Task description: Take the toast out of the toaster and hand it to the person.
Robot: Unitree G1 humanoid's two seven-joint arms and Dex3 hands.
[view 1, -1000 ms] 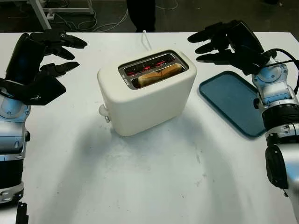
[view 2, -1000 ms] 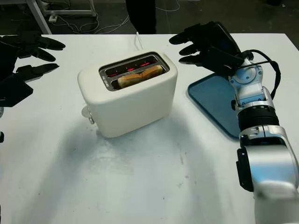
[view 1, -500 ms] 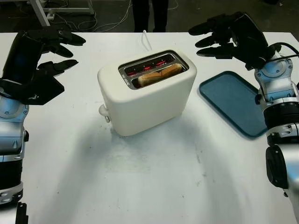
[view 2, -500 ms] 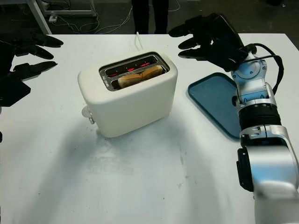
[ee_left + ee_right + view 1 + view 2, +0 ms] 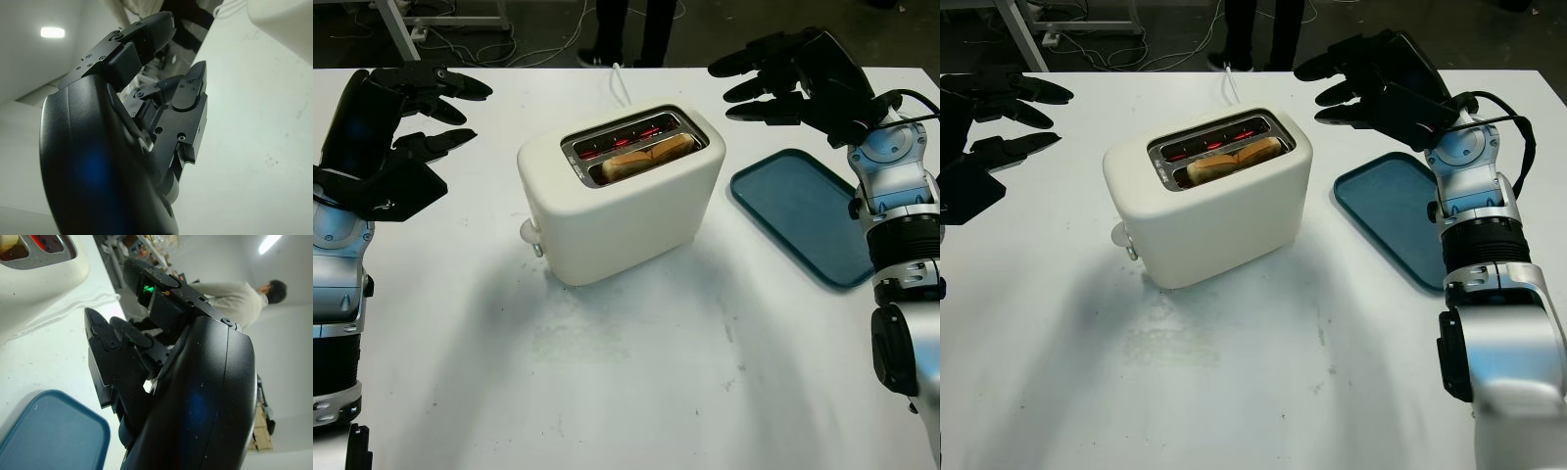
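Note:
A cream two-slot toaster [image 5: 622, 201] stands mid-table, its far slot glowing red. A slice of toast [image 5: 649, 155] sits in the near slot, its top edge poking out. My right hand [image 5: 759, 83] hovers open above the table, right of and behind the toaster, near the tray's far end. My left hand [image 5: 435, 108] hangs open over the table's left side, well away from the toaster. A person's legs [image 5: 628, 29] stand beyond the table's far edge, and a person in a light top [image 5: 230, 296] appears in the right wrist view.
A blue tray [image 5: 803, 211] lies flat to the right of the toaster, with nothing on it. The toaster's white cord [image 5: 620, 83] runs off the far edge. A lever knob [image 5: 530, 231] sticks out of the toaster's left end.
My right hand rose a little. The person's legs behind the table moved to the right. The toast has stayed in its slot.

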